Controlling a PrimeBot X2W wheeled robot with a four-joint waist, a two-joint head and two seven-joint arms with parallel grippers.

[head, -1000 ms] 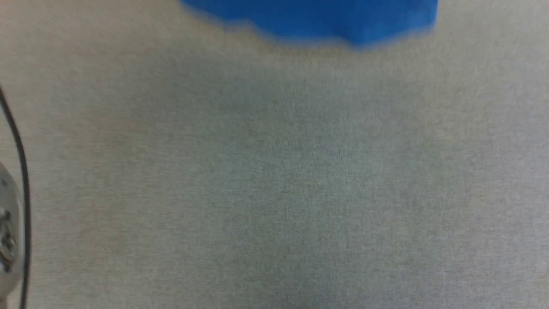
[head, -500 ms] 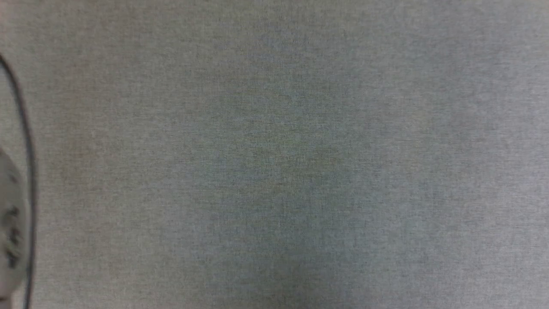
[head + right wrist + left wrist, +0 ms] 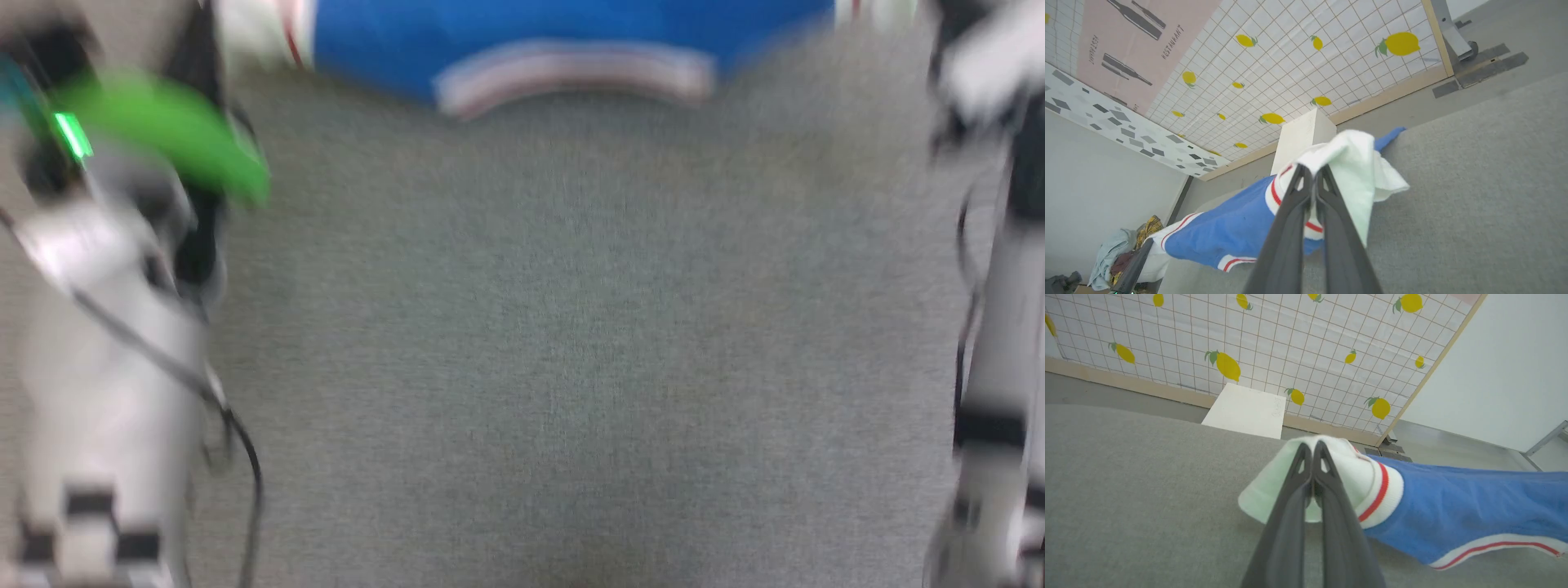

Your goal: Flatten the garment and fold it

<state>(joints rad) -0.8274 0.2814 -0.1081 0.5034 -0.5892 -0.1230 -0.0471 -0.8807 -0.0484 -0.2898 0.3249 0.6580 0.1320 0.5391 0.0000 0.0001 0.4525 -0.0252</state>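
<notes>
Left wrist view shows you the left gripper (image 3: 1312, 446) pinching a white sleeve of the garment (image 3: 1453, 502), lifted above the grey worktop (image 3: 1126, 498). Your right gripper (image 3: 1312, 168) is pressed together on the other white sleeve, also above the worktop, and the blue body spans between them. The head view is blurred.

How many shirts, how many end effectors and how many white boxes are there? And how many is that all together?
garment: 1
end effectors: 2, the left end effector and the right end effector, each shut on a white sleeve of the garment
white box: 1
Total: 4
</notes>
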